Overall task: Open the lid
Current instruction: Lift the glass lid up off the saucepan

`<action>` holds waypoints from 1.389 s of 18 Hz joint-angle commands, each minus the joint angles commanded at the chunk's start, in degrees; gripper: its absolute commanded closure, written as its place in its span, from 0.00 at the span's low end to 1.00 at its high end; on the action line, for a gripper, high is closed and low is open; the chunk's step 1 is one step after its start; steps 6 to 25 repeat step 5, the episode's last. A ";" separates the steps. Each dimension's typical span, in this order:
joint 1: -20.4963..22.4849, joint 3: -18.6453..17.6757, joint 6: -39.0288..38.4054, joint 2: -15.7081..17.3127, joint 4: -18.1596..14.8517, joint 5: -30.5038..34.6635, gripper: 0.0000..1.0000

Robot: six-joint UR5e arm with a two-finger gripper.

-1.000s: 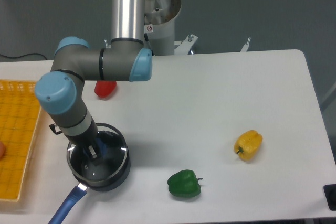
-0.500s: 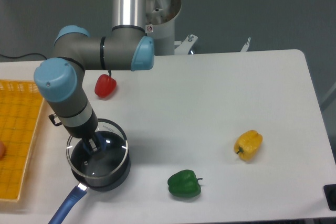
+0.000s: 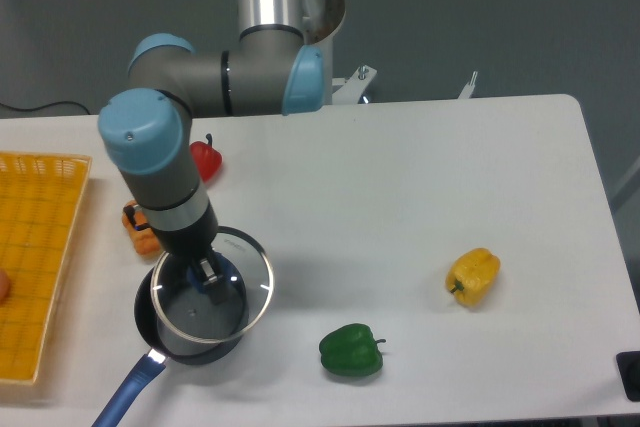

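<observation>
Gripper (image 3: 207, 277) pointed down at lower left of frame, fingers closed on blue knob of lid (image 3: 212, 283). Lid hung lifted, offset toward right of dark saucepan (image 3: 190, 332), overlapping its rim. Red pepper (image 3: 206, 159) sat behind arm; green pepper (image 3: 351, 351) lower centre; yellow pepper (image 3: 473, 277) right; orange tray (image 3: 36, 257) at left edge of white table (image 3: 420, 177).

This looks like a robot lab, not a real kitchen. A big grey and blue robot arm (image 3: 200, 97) stands bolted behind a plain white table (image 3: 420, 177). On the table lie toy-like peppers, a yellow one (image 3: 473, 277) and a green one (image 3: 351, 351).
</observation>
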 joint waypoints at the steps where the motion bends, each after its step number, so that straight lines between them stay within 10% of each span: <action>1: 0.35 0.00 0.62 0.00 0.00 0.61 0.40; 25: 1.23 -0.09 1.50 -0.26 0.09 2.03 0.40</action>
